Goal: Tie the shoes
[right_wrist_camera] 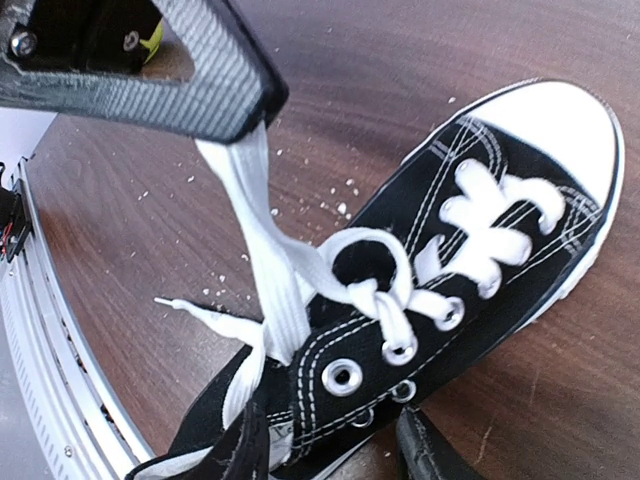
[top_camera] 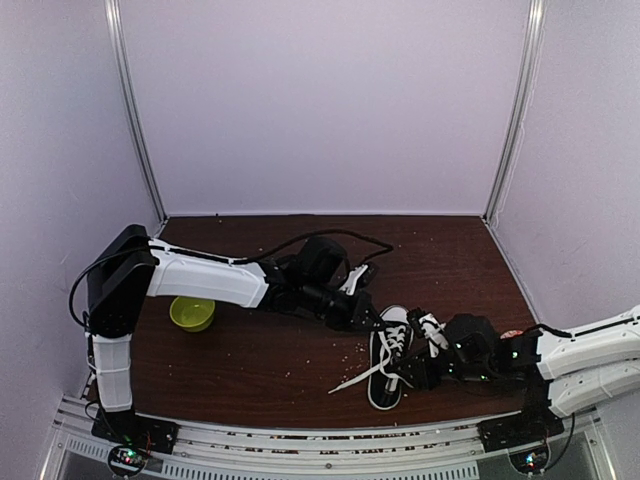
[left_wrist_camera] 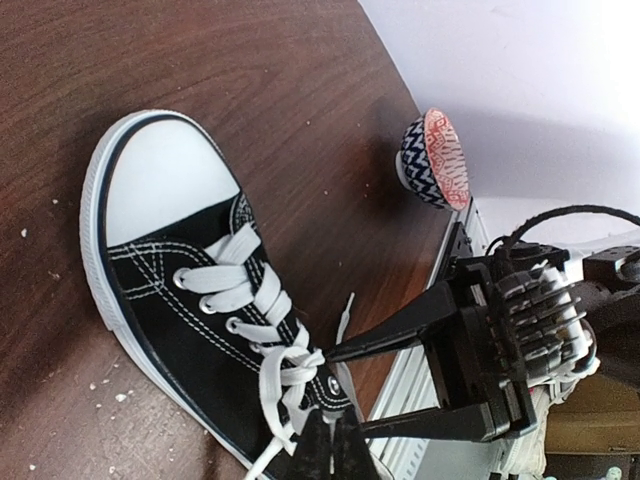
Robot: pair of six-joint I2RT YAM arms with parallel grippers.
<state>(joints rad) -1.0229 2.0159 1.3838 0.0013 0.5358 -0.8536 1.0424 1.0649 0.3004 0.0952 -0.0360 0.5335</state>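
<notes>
Surface: a dark wood-grain table (top_camera: 250, 360) strewn with pale crumbs (right_wrist_camera: 330, 195), closed in by plain lilac walls (top_camera: 320, 100) with metal posts (top_camera: 135, 110) at the back corners. A perforated rail (top_camera: 330, 440) runs along the edge nearest the shoe's heel.

You see the shoe (top_camera: 390, 358) upright on its sole between the two grippers, toe cap pointing away from the arm bases.

Left gripper (left_wrist_camera: 332, 445): clenched on a lace (right_wrist_camera: 262, 250), which rises taut from the shoe's upper eyelets to the fingers just above them. A small loop sits at the eyelets, and a free lace end trails off the shoe's left side onto the table.

Right gripper (left_wrist_camera: 350, 392): at the shoe's heel end, jaws standing apart and grasping nothing.

Around the shoe: a green bowl (top_camera: 192, 313) well to its left, partly under the left arm. A small bowl with blue zigzags and a red inside (left_wrist_camera: 435, 158) lies to the shoe's right. A black cable (top_camera: 330, 237) loops beyond the toe.
</notes>
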